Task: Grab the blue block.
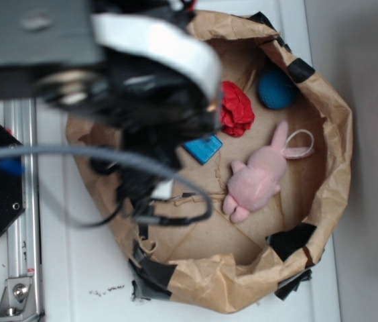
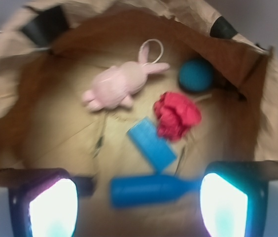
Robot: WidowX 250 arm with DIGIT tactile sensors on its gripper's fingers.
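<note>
- blue block (image 2: 152, 143) lies flat on the floor of the paper bag (image 2: 129, 29), just beside the red crumpled thing (image 2: 177, 115), ahead of the end effector (image 2: 138, 205) in wrist view.
- Long axis runs diagonal, upper-left to lower-right; near end touches or overlaps the blue bottle (image 2: 154, 190), which lies crosswise between the fingers.
- End effector is spread wide, holds nothing.
- Judgement: go forward past the bottle, rotate to span the block's short side.

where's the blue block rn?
Wrist view: the blue block lies mid-bag on the paper floor, between the red cloth and the blue bottle.
</note>
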